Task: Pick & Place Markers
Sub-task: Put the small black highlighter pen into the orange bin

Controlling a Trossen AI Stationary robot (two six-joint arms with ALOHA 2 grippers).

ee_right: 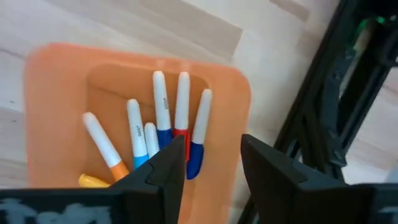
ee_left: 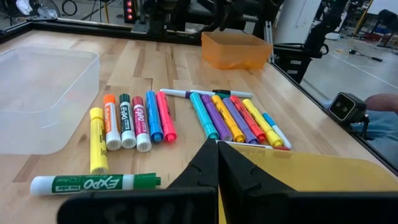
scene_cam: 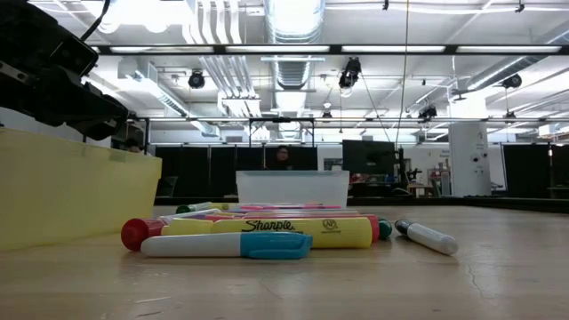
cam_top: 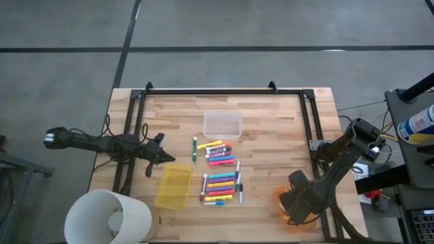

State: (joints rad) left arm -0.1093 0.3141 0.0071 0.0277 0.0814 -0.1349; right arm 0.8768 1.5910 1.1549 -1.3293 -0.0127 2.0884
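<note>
On the wooden table, a few markers are already dropped in the orange bin under the released right gripper, while many markers are left mid-table near the clenched left gripper.

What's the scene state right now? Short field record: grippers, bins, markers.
right gripper: open, above the orange bin, holding nothing
orange bin contents: several white markers with coloured caps
left gripper: shut, empty, beside the yellow bin
clear bin: looks empty
loose markers: two rows on the table between the clear and yellow bins
</note>
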